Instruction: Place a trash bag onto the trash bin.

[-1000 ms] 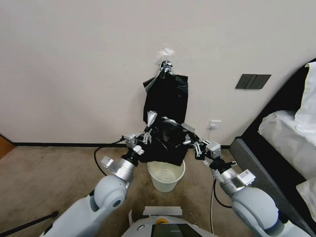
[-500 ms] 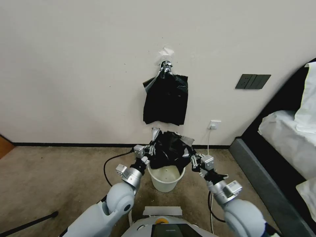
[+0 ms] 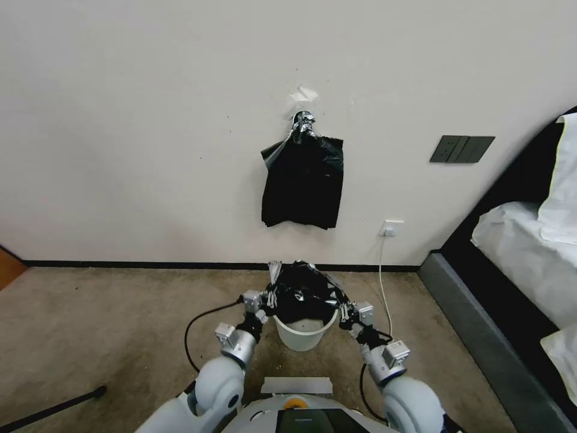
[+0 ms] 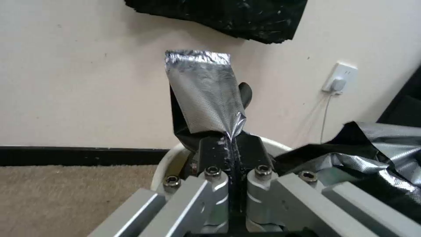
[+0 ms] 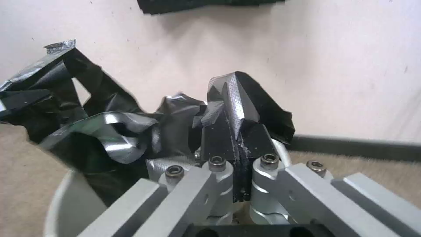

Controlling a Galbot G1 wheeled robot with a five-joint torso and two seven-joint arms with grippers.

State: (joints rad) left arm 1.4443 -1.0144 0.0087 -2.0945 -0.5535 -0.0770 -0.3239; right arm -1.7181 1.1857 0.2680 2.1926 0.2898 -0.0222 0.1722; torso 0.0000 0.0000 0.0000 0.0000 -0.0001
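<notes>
The bag (image 3: 302, 293) sits bunched in the mouth of the bin (image 3: 302, 334) on the carpet (image 3: 120, 325), by the wall (image 3: 150, 120). The left gripper (image 3: 270, 297) is clamped on the bag's left edge, film sticking up past its fingers (image 4: 210, 149). The right gripper (image 3: 342, 311) pinches the opposite edge between its fingers (image 5: 219, 138), just above the rim.

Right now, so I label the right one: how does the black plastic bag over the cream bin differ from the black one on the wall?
The crinkly black trash bag is puffed open over the cream-white trash bin, pinched by the left gripper and right gripper. The flat black bag bundle hangs untouched, gathered at a silvery top. Both are glossy black plastic.
</notes>
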